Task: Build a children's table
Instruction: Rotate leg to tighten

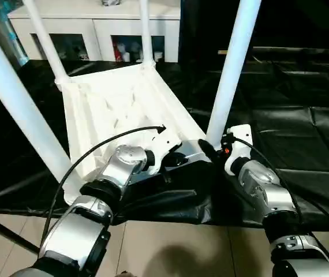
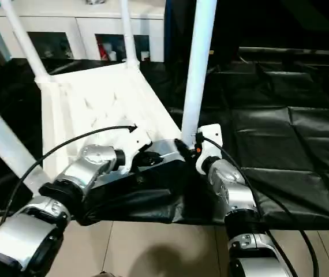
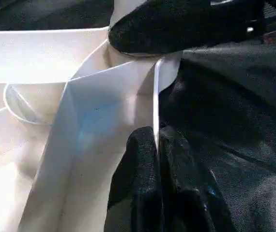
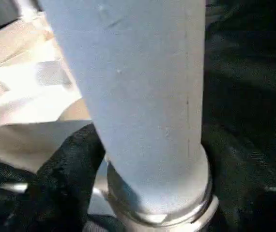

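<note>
The children's table (image 1: 124, 109) lies upside down on the black-draped work table (image 1: 291, 138), ribbed underside up. Its white tubular legs stand up from the corners: one near left (image 1: 20, 109), one far left (image 1: 46, 40), one far right (image 1: 146, 32), one near right (image 1: 231, 69). My left gripper (image 3: 156, 137) is shut on the thin white rim (image 3: 155, 96) of the top, close to the near right corner socket. My right gripper (image 1: 210, 149) sits at the base of the near right leg (image 4: 143, 96), which looms close in the right wrist view.
The work table's front edge runs just below both forearms, with tiled floor (image 1: 170, 248) beneath. A white cabinet (image 1: 95, 29) with glass doors stands behind the table. Black cloth spreads to the right of the white table.
</note>
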Robot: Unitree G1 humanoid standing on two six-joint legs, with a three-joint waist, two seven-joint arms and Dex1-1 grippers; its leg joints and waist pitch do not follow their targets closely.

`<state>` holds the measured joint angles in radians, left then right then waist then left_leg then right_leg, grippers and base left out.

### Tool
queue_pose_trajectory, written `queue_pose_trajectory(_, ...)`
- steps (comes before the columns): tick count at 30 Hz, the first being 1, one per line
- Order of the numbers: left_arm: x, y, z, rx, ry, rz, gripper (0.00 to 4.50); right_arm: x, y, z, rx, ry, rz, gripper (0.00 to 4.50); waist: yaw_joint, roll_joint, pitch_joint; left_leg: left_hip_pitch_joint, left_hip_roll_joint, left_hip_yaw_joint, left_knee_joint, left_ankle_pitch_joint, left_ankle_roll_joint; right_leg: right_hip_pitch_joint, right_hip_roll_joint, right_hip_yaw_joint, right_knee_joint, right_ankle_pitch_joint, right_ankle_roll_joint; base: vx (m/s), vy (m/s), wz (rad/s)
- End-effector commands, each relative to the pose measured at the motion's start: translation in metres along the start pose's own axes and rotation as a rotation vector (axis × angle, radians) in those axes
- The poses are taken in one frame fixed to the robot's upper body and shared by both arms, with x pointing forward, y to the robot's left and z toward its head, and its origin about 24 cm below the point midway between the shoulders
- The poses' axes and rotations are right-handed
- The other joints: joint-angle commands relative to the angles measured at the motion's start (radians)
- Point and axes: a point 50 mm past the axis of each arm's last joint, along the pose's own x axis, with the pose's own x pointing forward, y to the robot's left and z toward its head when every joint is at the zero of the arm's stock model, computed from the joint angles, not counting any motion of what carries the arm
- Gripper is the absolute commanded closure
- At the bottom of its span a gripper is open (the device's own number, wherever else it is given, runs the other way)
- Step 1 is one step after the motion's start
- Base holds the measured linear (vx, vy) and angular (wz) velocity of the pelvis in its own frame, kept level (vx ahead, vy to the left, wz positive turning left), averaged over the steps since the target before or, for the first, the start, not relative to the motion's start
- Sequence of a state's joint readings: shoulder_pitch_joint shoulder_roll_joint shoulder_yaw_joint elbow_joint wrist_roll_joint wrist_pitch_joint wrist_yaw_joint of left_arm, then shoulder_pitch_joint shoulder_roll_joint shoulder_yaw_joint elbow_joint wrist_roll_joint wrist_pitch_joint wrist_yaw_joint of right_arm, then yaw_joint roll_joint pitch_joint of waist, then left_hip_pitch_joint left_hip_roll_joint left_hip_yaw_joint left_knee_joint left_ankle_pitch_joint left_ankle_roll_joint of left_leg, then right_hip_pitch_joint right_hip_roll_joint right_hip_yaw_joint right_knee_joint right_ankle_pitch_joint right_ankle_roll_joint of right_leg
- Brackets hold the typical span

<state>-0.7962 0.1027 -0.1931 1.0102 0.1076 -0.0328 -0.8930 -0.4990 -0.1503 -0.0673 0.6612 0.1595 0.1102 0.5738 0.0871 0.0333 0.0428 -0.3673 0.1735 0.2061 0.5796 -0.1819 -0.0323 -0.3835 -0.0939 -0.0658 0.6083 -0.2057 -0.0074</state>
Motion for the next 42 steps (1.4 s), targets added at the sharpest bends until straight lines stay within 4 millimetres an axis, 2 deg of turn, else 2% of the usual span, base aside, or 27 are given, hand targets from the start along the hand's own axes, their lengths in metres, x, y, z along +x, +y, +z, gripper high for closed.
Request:
queue_pose_trajectory(1,0.006,-0.008,0.02,0.059,-0.102,-0.086,4.5,0.009,0.047,-0.014,-0.034,0.081,0.36,0.86,0.004,-0.021,-0.049,0.009,0.061,-0.032,-0.07,-0.224,0.065,0.034,-0.075,0.048,-0.093,-0.257,-0.195,0.0,0.0,0.0)
queue_pose_trajectory(4,-0.002,-0.008,0.013,0.088,-0.077,-0.15,4.5,-0.001,0.04,-0.011,-0.087,0.1,0.444,0.86,0.008,-0.017,-0.051,0.006,0.064,-0.032,-0.069,-0.202,0.074,0.037,-0.072,0.046,-0.085,-0.207,-0.205,0.0,0.0,0.0)
queue_pose_trajectory(5,-0.009,-0.008,0.007,0.105,-0.057,-0.203,4.5,-0.009,0.034,-0.009,-0.113,0.115,0.494,0.86,0.008,-0.013,-0.053,0.006,0.067,-0.033,-0.068,-0.19,0.077,0.036,-0.072,0.045,-0.08,-0.168,-0.221,0.0,0.0,0.0)
queue_pose_trajectory(6,-0.014,-0.008,0.004,0.106,-0.048,-0.24,4.5,-0.015,0.031,-0.007,-0.133,0.127,0.535,0.86,0.008,-0.016,-0.053,0.004,0.066,-0.032,-0.068,-0.189,0.08,0.038,-0.071,0.043,-0.079,-0.159,-0.227,0.0,0.0,0.0)
queue_pose_trajectory(7,-0.02,-0.008,0.001,0.105,-0.04,-0.28,4.5,-0.021,0.028,-0.005,-0.155,0.141,0.58,0.86,0.012,-0.012,-0.055,0.004,0.069,-0.032,-0.065,-0.186,0.088,0.04,-0.072,0.044,-0.074,-0.118,-0.244,0.0,0.0,0.0)
queue_pose_trajectory(9,-0.022,-0.008,0.0,0.105,-0.037,-0.295,4.5,-0.023,0.026,-0.005,-0.162,0.147,0.59,0.86,0.013,-0.011,-0.056,0.004,0.069,-0.03,-0.064,-0.18,0.095,0.038,-0.072,0.044,-0.07,-0.091,-0.255,0.0,0.0,0.0)
queue_pose_trajectory(10,-0.028,-0.009,-0.003,0.105,-0.024,-0.344,4.5,-0.028,0.021,-0.002,-0.191,0.166,0.619,0.86,0.013,-0.002,-0.058,0.008,0.07,-0.031,-0.064,-0.175,0.094,0.037,-0.071,0.043,-0.069,-0.064,-0.269,0.0,0.0,0.0)
queue_pose_trajectory(11,-0.03,-0.009,-0.004,0.105,-0.018,-0.359,4.5,-0.03,0.019,-0.001,-0.2,0.171,0.625,0.86,0.017,0.001,-0.061,0.009,0.07,-0.03,-0.06,-0.156,0.099,0.038,-0.07,0.042,-0.062,-0.019,-0.285,0.0,0.0,0.0)
queue_pose_trajectory(12,-0.034,-0.009,-0.006,0.103,-0.009,-0.385,4.5,-0.033,0.015,0.001,-0.211,0.179,0.633,0.86,0.017,0.0,-0.06,0.007,0.07,-0.029,-0.059,-0.152,0.103,0.038,-0.07,0.042,-0.06,-0.001,-0.289,0.0,0.0,0.0)
queue_pose_trajectory(14,-0.038,-0.009,-0.008,0.099,-0.001,-0.409,4.5,-0.036,0.012,0.003,-0.223,0.189,0.64,0.86,0.023,0.005,-0.062,0.007,0.07,-0.03,-0.057,-0.142,0.107,0.039,-0.071,0.041,-0.056,0.036,-0.301,0.0,0.0,0.0)
queue_pose_trajectory(16,-0.04,-0.009,-0.01,0.097,0.002,-0.425,4.5,-0.039,0.009,0.005,-0.231,0.199,0.65,0.86,0.024,0.004,-0.062,0.007,0.069,-0.029,-0.057,-0.153,0.105,0.04,-0.07,0.041,-0.057,0.036,-0.304,0.0,0.0,0.0)
queue_pose_trajectory(20,-0.042,-0.009,-0.011,0.095,0.001,-0.437,4.5,-0.044,0.006,0.006,-0.231,0.22,0.677,1.19,0.024,0.002,-0.059,0.007,0.07,-0.03,-0.059,-0.18,0.09,0.041,-0.071,0.041,-0.061,-0.011,-0.3,0.0,0.0,0.0)
queue_pose_trajectory(23,-0.042,-0.009,-0.01,0.094,-0.001,-0.434,4.5,-0.047,0.006,0.006,-0.226,0.231,0.702,1.53,0.027,-0.002,-0.06,0.009,0.072,-0.03,-0.058,-0.173,0.087,0.04,-0.073,0.042,-0.061,-0.027,-0.295,0.0,0.0,0.0)
queue_pose_trajectory(25,-0.041,-0.009,-0.01,0.093,-0.008,-0.414,4.5,-0.047,0.009,0.003,-0.217,0.242,0.722,1.65,0.028,-0.001,-0.06,0.008,0.071,-0.031,-0.058,-0.167,0.089,0.039,-0.073,0.042,-0.061,-0.028,-0.294,0.0,0.0,0.0)
queue_pose_trajectory(26,-0.039,-0.008,-0.01,0.094,-0.012,-0.391,4.5,-0.046,0.011,0.001,-0.211,0.241,0.722,1.78,0.026,-0.009,-0.059,0.007,0.071,-0.029,-0.058,-0.166,0.09,0.038,-0.072,0.042,-0.062,-0.029,-0.293,0.0,0.0,0.0)
queue_pose_trajectory(28,-0.037,-0.007,-0.009,0.092,-0.02,-0.356,4.5,-0.043,0.012,-0.001,-0.209,0.236,0.696,1.86,0.028,-0.004,-0.06,0.007,0.072,-0.03,-0.057,-0.164,0.09,0.037,-0.073,0.043,-0.06,-0.035,-0.291,0.0,0.0,0.0)
queue_pose_trajectory(30,-0.035,-0.007,-0.008,0.09,-0.023,-0.338,4.5,-0.042,0.013,-0.003,-0.208,0.233,0.681,1.91,0.028,-0.005,-0.057,0.007,0.071,-0.03,-0.058,-0.179,0.083,0.036,-0.074,0.043,-0.065,-0.067,-0.285,0.0,0.0,0.0)
queue_pose_trajectory(31,-0.031,-0.005,-0.006,0.085,-0.031,-0.29,4.5,-0.036,0.013,-0.007,-0.2,0.227,0.608,1.93,0.027,-0.005,-0.056,0.007,0.071,-0.031,-0.06,-0.19,0.075,0.036,-0.075,0.044,-0.067,-0.095,-0.279,0.0,0.0,0.0)
queue_pose_trajectory(32,-0.025,-0.002,-0.002,0.073,-0.038,-0.217,4.5,-0.026,0.01,-0.014,-0.177,0.216,0.458,1.94,0.024,-0.004,-0.053,0.007,0.07,-0.03,-0.062,-0.212,0.062,0.033,-0.074,0.044,-0.071,-0.135,-0.271,0.0,0.0,0.0)
queue_pose_trajectory(33,-0.024,-0.002,-0.002,0.072,-0.038,-0.213,4.5,-0.026,0.01,-0.015,-0.176,0.216,0.45,1.94,0.018,-0.027,-0.052,0.007,0.07,-0.029,-0.064,-0.216,0.055,0.032,-0.076,0.045,-0.075,-0.16,-0.264,0.0,0.0,0.0)
queue_pose_trajectory(34,-0.016,0.001,0.004,0.054,-0.049,-0.125,4.5,-0.014,0.008,-0.024,-0.124,0.202,0.257,1.94,0.018,-0.013,-0.046,0.012,0.068,-0.036,-0.07,-0.256,0.027,0.027,-0.082,0.045,-0.084,-0.263,-0.244,-0.054,-0.007,-0.06)
queue_pose_trajectory(35,-0.016,0.001,0.004,0.054,-0.049,-0.125,4.5,-0.014,0.008,-0.024,-0.124,0.202,0.257,1.96,0.006,-0.016,-0.04,0.013,0.065,-0.04,-0.077,-0.306,-0.003,0.027,-0.082,0.044,-0.092,-0.372,-0.214,0.0,0.0,0.0)
queue_pose_trajectory(36,-0.012,0.002,0.006,0.047,-0.055,-0.096,4.5,-0.01,0.007,-0.026,-0.098,0.199,0.194,1.96,-0.003,-0.018,-0.041,0.015,0.064,-0.046,-0.08,-0.337,-0.02,0.028,-0.084,0.043,-0.101,-0.443,-0.182,0.0,0.0,0.0)
queue_pose_trajectory(38,-0.009,0.002,0.008,0.042,-0.061,-0.079,4.5,-0.007,0.009,-0.029,-0.072,0.195,0.156,1.96,-0.006,-0.02,-0.041,0.017,0.067,-0.045,-0.083,-0.342,-0.018,0.024,-0.08,0.048,-0.103,-0.417,-0.174,0.0,0.0,0.0)
queue_pose_trajectory(40,0.003,0.001,0.017,0.027,-0.075,0.005,4.5,0.005,0.019,-0.033,-0.002,0.18,0.049,1.96,-0.007,-0.018,-0.04,0.022,0.064,-0.043,-0.082,-0.349,-0.016,0.018,-0.079,0.051,-0.105,-0.409,-0.175,0.0,0.0,0.0)
queue_pose_trajectory(42,0.007,0.001,0.02,0.023,-0.08,0.036,4.5,0.01,0.023,-0.035,0.02,0.178,0.017,1.96,-0.008,-0.017,-0.042,0.023,0.065,-0.044,-0.084,-0.35,-0.027,0.019,-0.078,0.05,-0.105,-0.396,-0.175,0.0,0.0,0.0)
